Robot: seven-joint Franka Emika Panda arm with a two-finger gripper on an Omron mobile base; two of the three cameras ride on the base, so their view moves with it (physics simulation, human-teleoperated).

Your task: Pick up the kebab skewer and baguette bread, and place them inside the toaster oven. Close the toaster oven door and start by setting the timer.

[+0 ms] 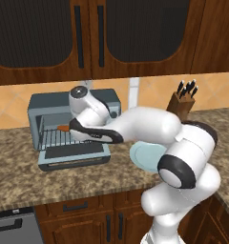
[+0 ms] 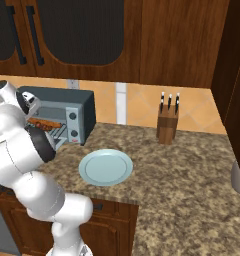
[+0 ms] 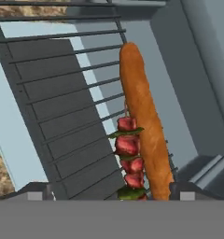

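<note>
The toaster oven (image 1: 48,106) stands on the counter with its door (image 1: 73,156) dropped flat in front. On the wire rack (image 3: 72,107) lies the long orange-brown baguette bread (image 3: 143,116), and the kebab skewer (image 3: 129,158) with its red chunks lies against the bread's left side. An orange end of the baguette (image 1: 63,127) shows on the rack. Both foods show through the oven mouth (image 2: 44,123). My gripper (image 3: 111,193) is open just above the near ends of the two foods, with its fingertips (image 3: 35,191) wide apart and touching neither. The hand (image 1: 90,132) reaches into the oven opening.
A pale blue plate (image 2: 106,166) sits on the granite counter right of the oven. A knife block (image 2: 168,125) stands at the back wall. The oven's knob panel (image 2: 72,122) is on its right side. Dark wood cabinets hang overhead.
</note>
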